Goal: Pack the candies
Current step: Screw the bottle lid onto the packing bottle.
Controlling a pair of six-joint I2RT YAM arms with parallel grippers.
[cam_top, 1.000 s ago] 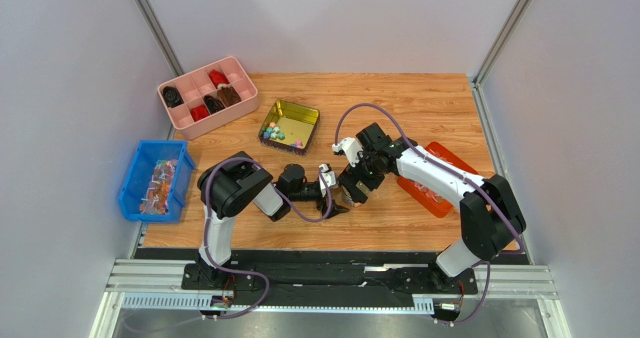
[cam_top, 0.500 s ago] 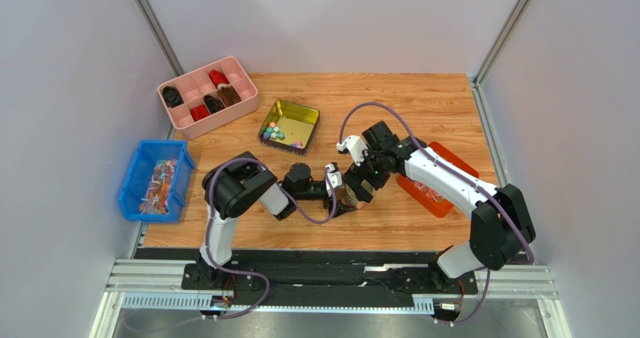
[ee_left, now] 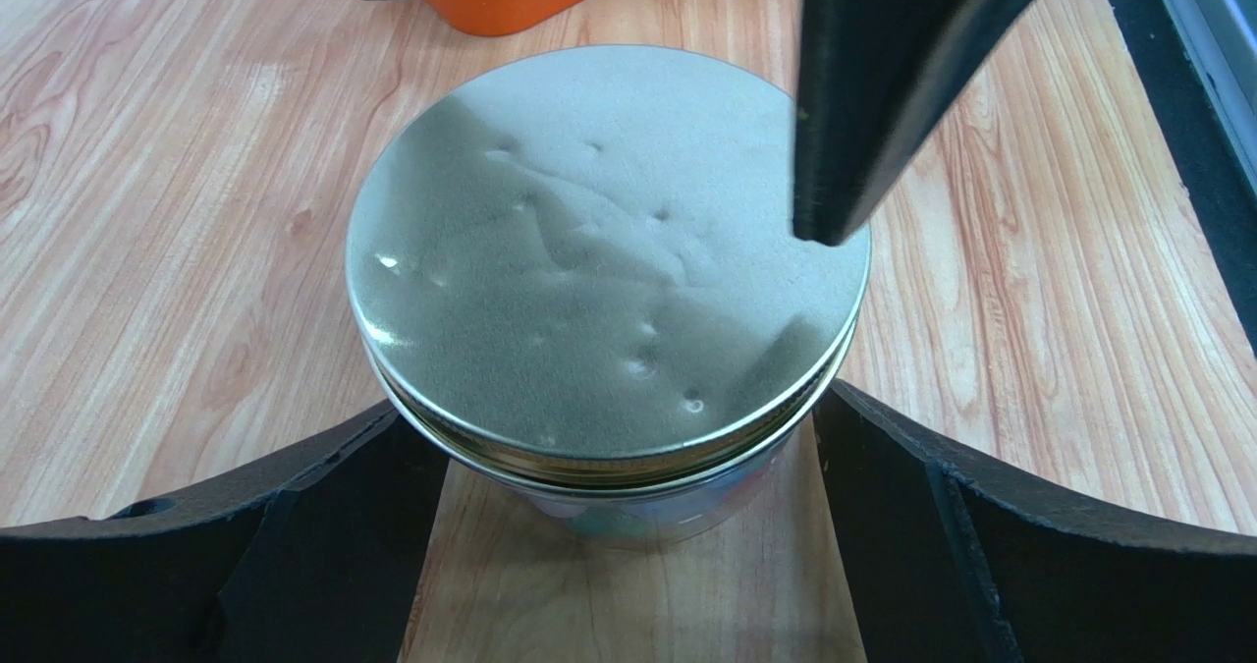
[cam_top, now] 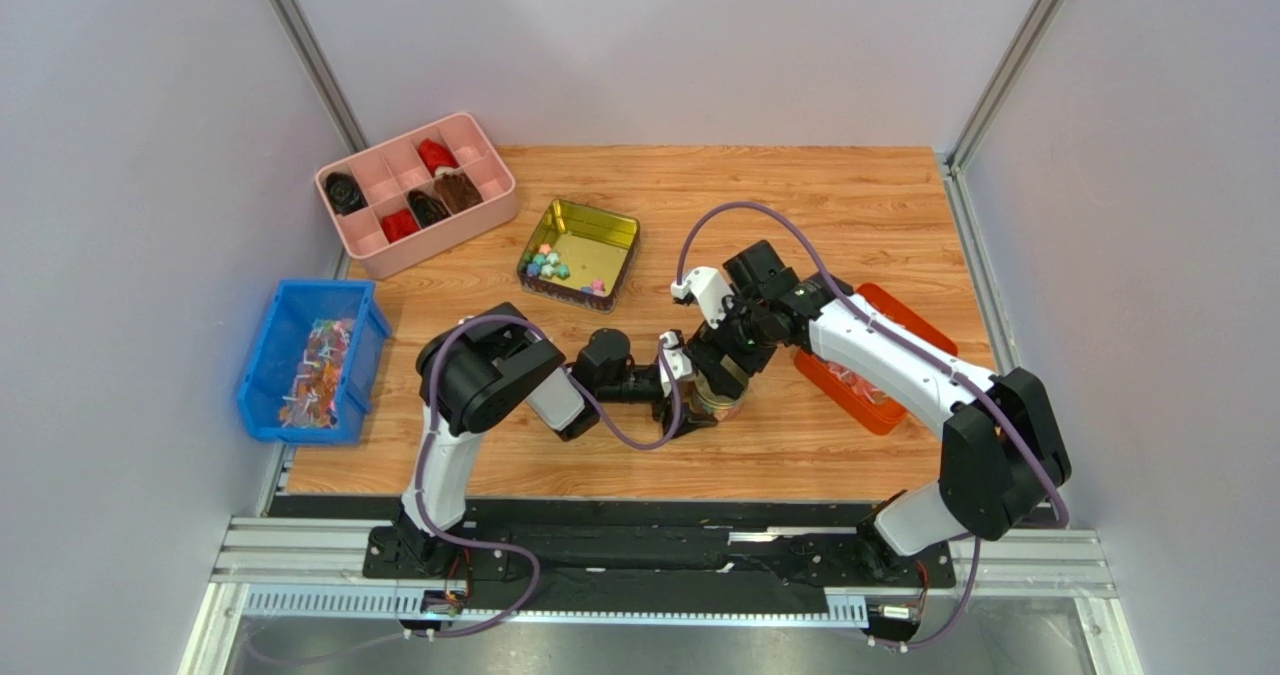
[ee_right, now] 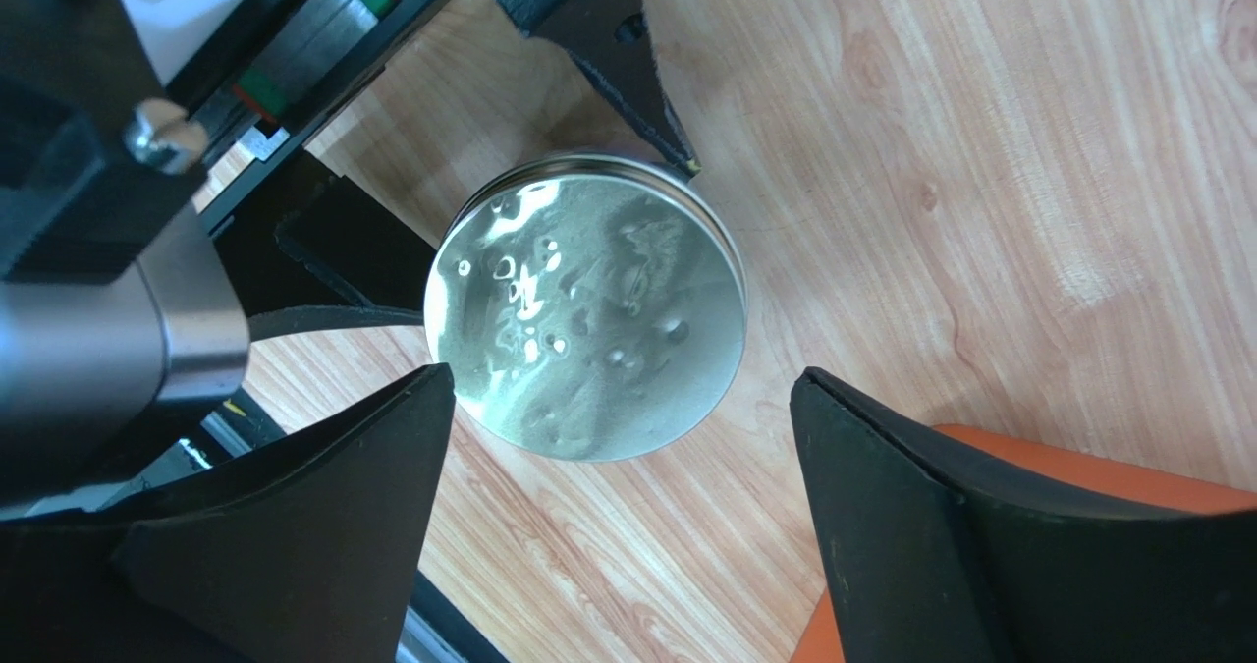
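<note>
A glass jar (cam_top: 721, 401) with a dented metal lid (ee_left: 605, 251) stands mid-table, and pastel candies (ee_left: 649, 509) show through its wall. More candies (cam_top: 559, 267) lie in the gold tin (cam_top: 604, 227). My left gripper (ee_left: 608, 413) lies low on the table, open, one finger close on each side of the jar. My right gripper (ee_right: 623, 383) hangs open above the lid (ee_right: 586, 310), nothing between its fingers. One of its fingers (ee_left: 885, 89) crosses the left wrist view over the lid's right edge.
An orange tray (cam_top: 887, 408) sits right of the jar, partly under the right arm. A pink compartment tray (cam_top: 439, 246) with dark pieces is at the back left. A blue bin (cam_top: 259, 363) of wrapped sweets stands at the left edge.
My left gripper slid right along the table until its open fingers flanked the jar. My right gripper shifted slightly and now sits over the lid.
</note>
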